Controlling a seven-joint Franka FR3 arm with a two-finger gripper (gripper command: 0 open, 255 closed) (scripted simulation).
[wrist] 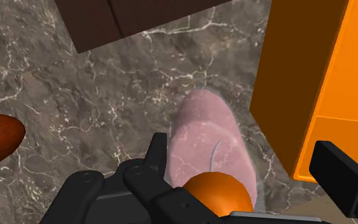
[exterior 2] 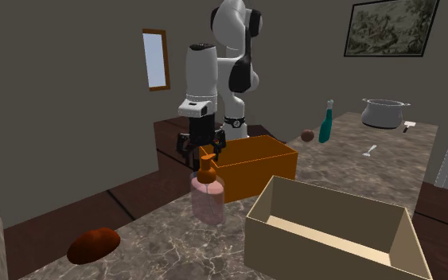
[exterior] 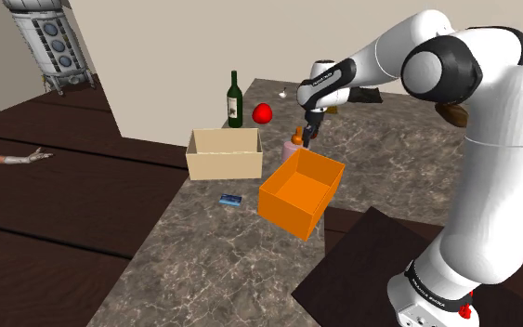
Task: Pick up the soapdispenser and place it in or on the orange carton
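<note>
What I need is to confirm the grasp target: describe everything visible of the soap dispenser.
The soap dispenser is a rounded, translucent pink bottle with an orange pump head. It stands upright on the marbled counter, close beside the orange carton, apparently not touching it. The open gripper straddles the pump, not clasping it.

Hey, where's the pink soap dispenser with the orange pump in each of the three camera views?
Shoulder view: the soap dispenser is at centre, just behind the orange carton, under the gripper.
Second exterior view: the soap dispenser is left of centre, before the orange carton's left end.
Wrist view: the soap dispenser is between the open fingers, beside the orange carton.
Shared landmark: the orange carton.
</note>
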